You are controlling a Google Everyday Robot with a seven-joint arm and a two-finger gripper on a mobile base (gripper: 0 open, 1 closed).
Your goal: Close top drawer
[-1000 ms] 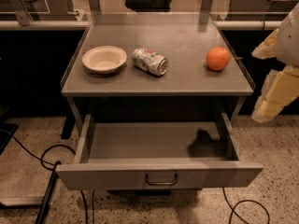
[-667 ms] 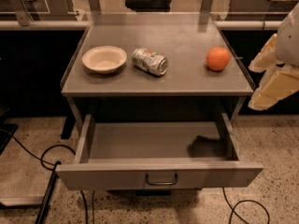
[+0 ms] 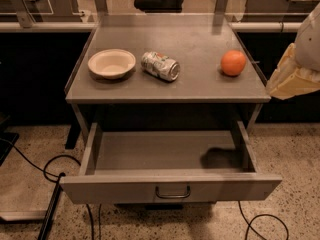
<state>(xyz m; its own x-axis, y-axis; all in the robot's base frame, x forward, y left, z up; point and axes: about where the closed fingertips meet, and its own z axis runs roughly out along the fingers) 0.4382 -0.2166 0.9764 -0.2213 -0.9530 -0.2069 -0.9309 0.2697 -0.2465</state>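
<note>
- The wide shallow grey metal top drawer [image 3: 170, 186] stands pulled far out from under the grey metal cabinet top [image 3: 200, 84]. Its flat front panel is the part nearest the camera.
- A small dark loop handle [image 3: 172, 192] sits at the centre of that front panel, and nothing touches it.
- The drawer's bare grey floor shows between its two side walls, with a dark shadow patch [image 3: 222, 158] towards the right side.
- On the cabinet top above, a shallow cream round bowl [image 3: 111, 63] sits at the left, upright.
- Just beside the bowl and apart from it, a silver drink can with a printed label [image 3: 160, 66] lies on its side near the middle.
- A round orange fruit [image 3: 233, 63] rests well apart from the can, near the right edge.
- The cream-coloured gripper [image 3: 292, 79] hangs at the right border of the view, beside the cabinet's right front corner. It is higher than the top surface and well clear of the drawer. It is nearly closed and still closing.
- Black cables [image 3: 45, 169] trail over the speckled floor at the left and lower right.
</note>
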